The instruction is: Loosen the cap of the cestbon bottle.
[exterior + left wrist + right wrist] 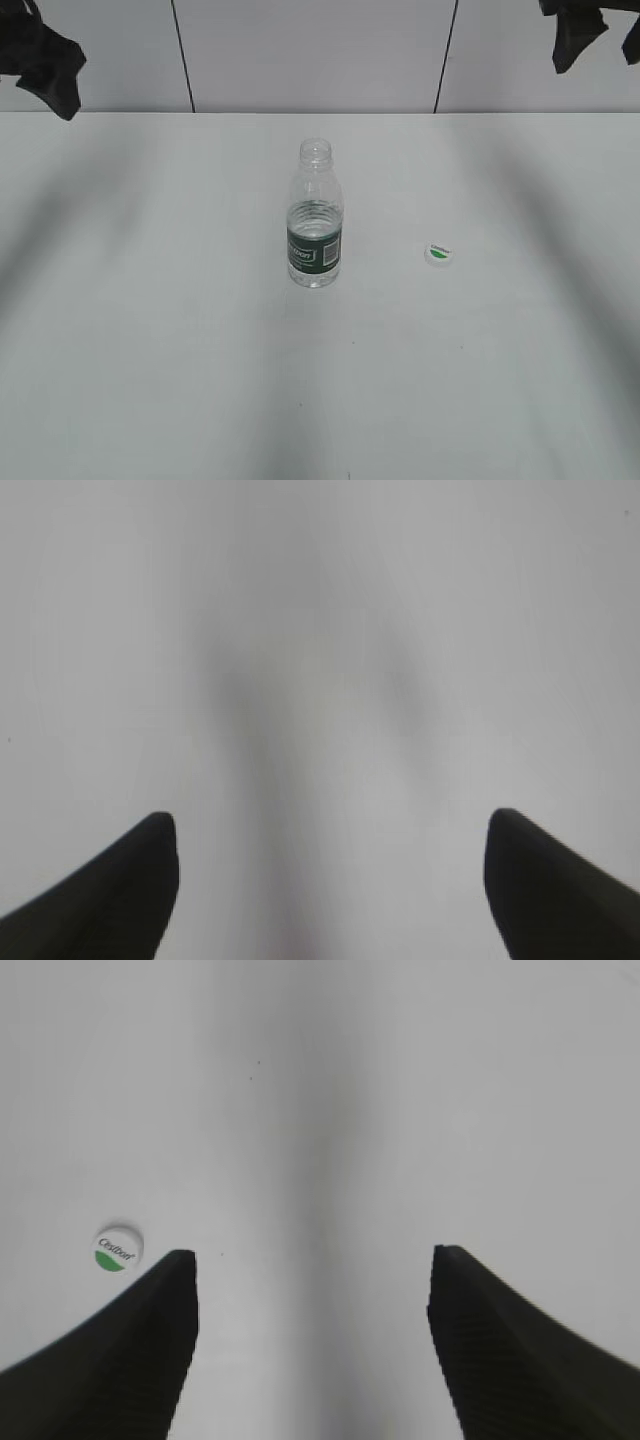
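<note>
Cap (438,254) is already lying off beside the cestbon bottle (315,215), both grippers (330,830) (312,1260) are hanging spread and empty, so nothing is needing further twisting.

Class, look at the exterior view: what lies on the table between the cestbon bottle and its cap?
Nothing. Between the cestbon bottle and the cap there is only bare white table, as the exterior view shows. The cap lies apart, to the bottle's right.

White table (150,350) is filling most of the frame; pale wall panels (310,55) with dark vertical seams are running behind it.
</note>
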You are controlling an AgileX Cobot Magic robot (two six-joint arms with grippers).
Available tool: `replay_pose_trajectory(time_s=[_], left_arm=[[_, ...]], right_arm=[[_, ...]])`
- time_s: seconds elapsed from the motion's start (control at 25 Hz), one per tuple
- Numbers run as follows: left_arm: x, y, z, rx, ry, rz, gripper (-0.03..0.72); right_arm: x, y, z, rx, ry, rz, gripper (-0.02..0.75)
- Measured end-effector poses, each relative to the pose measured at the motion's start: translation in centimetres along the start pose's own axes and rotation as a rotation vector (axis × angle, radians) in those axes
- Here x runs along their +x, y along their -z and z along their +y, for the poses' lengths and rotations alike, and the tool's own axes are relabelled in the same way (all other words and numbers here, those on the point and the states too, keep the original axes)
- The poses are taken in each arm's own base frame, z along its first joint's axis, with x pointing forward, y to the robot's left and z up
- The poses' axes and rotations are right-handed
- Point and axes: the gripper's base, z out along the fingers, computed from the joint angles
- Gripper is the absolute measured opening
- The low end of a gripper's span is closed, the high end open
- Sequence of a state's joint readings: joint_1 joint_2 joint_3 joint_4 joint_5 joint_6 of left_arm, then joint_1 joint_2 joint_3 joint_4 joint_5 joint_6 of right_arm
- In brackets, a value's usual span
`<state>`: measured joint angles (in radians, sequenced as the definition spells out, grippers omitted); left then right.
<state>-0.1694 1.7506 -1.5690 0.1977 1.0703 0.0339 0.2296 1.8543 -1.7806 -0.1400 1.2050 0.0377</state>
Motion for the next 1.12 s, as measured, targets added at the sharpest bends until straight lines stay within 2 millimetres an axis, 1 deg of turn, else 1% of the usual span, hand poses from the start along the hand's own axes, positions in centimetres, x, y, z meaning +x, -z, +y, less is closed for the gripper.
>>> replay_pose_trajectory(time_s=[0.12,0.32,0.44,0.52,0.6,0.68,0.8,0.88,0.96,1.0,1.12], left_arm=[[0.5,0.4,1.3,0.036,0.025,0.060,0.552],[1.9,0.0,4.4,0.029,0.107,0.136,0.552],[2.3,0.0,5.6,0.040,0.156,0.139,0.552],[2.5,0.3,5.9,0.058,0.180,0.131,0.552],[3.0,0.9,5.8,0.064,0.186,0.125,0.552],[3.7,1.4,5.6,0.068,0.187,0.128,0.552],[5.4,2.3,5.1,0.074,0.188,0.140,0.552],[7.1,2.7,4.5,0.082,0.188,0.161,0.552],[8.8,3.4,4.0,0.093,0.191,0.169,0.552],[9.8,3.9,3.6,0.100,0.194,0.170,0.552],[12.2,5.1,2.8,0.115,0.206,0.134,0.552]], right_arm=[[0.1,-0.1,-2.0,-0.066,-0.058,0.003,0.552],[0.5,-0.4,-4.9,-0.038,-0.108,0.011,0.552],[0.6,-0.3,-5.4,-0.033,-0.119,0.010,0.552],[0.7,0.2,-5.4,-0.037,-0.122,0.002,0.552],[1.4,0.8,-5.4,-0.039,-0.123,0.002,0.552],[2.4,1.8,-5.3,-0.041,-0.124,0.000,0.552],[4.6,3.0,-5.0,-0.042,-0.123,0.017,0.552],[6.5,3.4,-4.7,-0.045,-0.122,0.042,0.552],[8.5,4.3,-4.4,-0.046,-0.121,0.051,0.552],[9.5,4.4,-4.3,-0.047,-0.121,0.064,0.552],[12.4,5.5,-3.9,-0.048,-0.120,0.072,0.552]])
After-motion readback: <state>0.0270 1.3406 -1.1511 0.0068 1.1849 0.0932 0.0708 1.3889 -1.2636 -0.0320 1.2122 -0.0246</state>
